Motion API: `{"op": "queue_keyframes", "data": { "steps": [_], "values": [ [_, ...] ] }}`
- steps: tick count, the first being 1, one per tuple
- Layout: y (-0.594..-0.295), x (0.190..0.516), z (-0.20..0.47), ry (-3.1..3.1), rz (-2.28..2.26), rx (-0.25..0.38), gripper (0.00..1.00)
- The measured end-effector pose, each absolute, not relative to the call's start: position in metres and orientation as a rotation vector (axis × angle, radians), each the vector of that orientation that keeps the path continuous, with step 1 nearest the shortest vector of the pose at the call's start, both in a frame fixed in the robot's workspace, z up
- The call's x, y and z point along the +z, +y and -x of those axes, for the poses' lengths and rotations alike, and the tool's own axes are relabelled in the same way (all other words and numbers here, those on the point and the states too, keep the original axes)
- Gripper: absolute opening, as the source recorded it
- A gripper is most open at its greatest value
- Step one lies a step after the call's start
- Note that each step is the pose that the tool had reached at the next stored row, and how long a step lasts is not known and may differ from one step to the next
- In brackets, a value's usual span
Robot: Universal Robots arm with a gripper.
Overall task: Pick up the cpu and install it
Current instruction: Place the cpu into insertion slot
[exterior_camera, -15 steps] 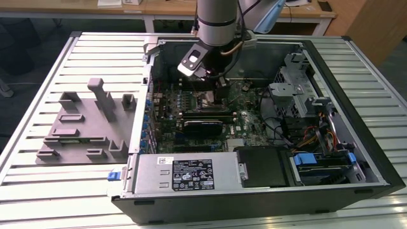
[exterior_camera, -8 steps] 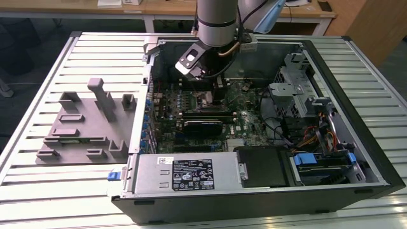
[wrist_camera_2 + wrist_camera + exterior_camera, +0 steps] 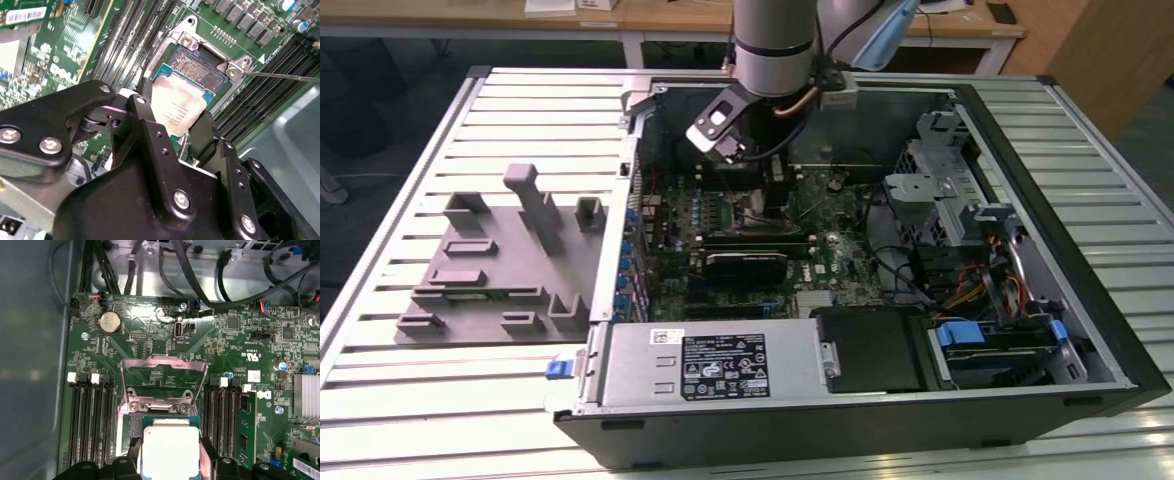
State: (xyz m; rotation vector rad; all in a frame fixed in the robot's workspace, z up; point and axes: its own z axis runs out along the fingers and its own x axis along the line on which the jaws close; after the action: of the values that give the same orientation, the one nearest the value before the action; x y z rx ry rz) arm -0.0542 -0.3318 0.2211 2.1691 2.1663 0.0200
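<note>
- A slatted metal table (image 3: 400, 400) is seen in the exterior view, with an open computer case (image 3: 854, 435) laid on its side across it.
- A grey fixture tray (image 3: 480, 280) is set on the table at the exterior view's left, just beside the case.
- The robot arm (image 3: 774, 45) is lowered from above into the far half of the case.
- A green motherboard (image 3: 841, 250) is laid flat inside the case, with a silver power supply (image 3: 707, 365) along its near edge.
- Rows of black memory slots (image 3: 90, 420) are seen on either side of the socket in the first wrist view.
- The gripper (image 3: 172, 120) is clenched on the cpu, with its black fingers (image 3: 145, 107) pressed against two opposite edges.
- The socket (image 3: 200, 67) is uncovered, so its pin field is exposed, and its metal load plate (image 3: 162, 372) is swung up and back.
- The cpu (image 3: 170, 447) is held with its silvery top plate upward, directly at the socket and overlapping the socket's nearer part in both wrist views.
- Whether the cpu is touching the socket or held just above it cannot be told.
</note>
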Motion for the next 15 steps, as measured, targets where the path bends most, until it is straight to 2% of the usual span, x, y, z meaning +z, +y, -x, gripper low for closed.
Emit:
{"op": "queue_keyframes", "data": {
  "steps": [15],
  "values": [
    [-0.33,0.209,0.055,2.124,-2.21,0.018,0.54]
  ]
}}
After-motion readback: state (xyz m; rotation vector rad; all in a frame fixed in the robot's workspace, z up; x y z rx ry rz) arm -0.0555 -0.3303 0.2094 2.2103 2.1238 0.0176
